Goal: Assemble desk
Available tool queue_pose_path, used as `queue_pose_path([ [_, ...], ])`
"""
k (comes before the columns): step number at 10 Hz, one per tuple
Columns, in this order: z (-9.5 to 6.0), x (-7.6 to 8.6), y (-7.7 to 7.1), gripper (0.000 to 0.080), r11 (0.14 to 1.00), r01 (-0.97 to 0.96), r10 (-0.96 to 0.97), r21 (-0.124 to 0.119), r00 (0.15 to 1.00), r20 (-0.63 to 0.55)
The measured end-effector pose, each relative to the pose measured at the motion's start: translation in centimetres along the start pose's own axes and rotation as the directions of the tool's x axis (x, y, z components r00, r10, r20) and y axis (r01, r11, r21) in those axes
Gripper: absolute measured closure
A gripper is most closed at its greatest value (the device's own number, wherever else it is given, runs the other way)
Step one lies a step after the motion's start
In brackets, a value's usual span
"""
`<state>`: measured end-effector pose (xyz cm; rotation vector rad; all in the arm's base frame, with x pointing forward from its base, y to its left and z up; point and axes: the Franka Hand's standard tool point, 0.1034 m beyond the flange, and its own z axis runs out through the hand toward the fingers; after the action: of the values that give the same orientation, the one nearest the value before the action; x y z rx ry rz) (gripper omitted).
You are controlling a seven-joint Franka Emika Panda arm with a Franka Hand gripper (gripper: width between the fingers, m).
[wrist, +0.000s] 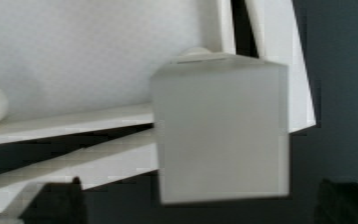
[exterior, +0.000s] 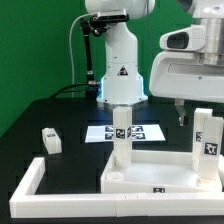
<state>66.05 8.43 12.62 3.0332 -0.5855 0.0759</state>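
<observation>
Leg: white blocky plastic leg (wrist: 229, 130), probably light, stiff, slippery; pinch its flat sides.
Claw (wrist: 202, 205): spread wide near the leg, pinching nothing.

**Layout around the fingers (wrist: 51, 205)**

Straight ahead of the fingers, in line with the gap between them and touching neither: upright leg (wrist: 229, 125), standing on the tabletop panel (wrist: 87, 60), itself flat on the counter (exterior: 70, 120) toward the exterior view's right. On the panel's far corner toward the exterior view's left, well apart from the fingers: second upright leg (exterior: 122, 135). Behind that one, flat on the counter: marker board (exterior: 148, 132). Farthest from the fingers, at the exterior view's left: loose leg (exterior: 50, 140) lying on the counter, border rail (exterior: 28, 185) in front of it along the counter's edge.
</observation>
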Motion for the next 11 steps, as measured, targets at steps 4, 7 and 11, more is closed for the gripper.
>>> queue_pose_path([
  [4, 0.33, -0.74, -0.28, 0.0151, 1.0, -0.018, 0.018, -0.012, 1.0, -0.003],
  [7, 0.38, -0.71, -0.21, 0.0392, 0.996, -0.093, 0.093, -0.012, 0.996, -0.003],
  [11, 0.49, -0.36, 0.16, 0.0511, 0.9, -0.436, 0.435, -0.008, 0.9, -0.017],
])
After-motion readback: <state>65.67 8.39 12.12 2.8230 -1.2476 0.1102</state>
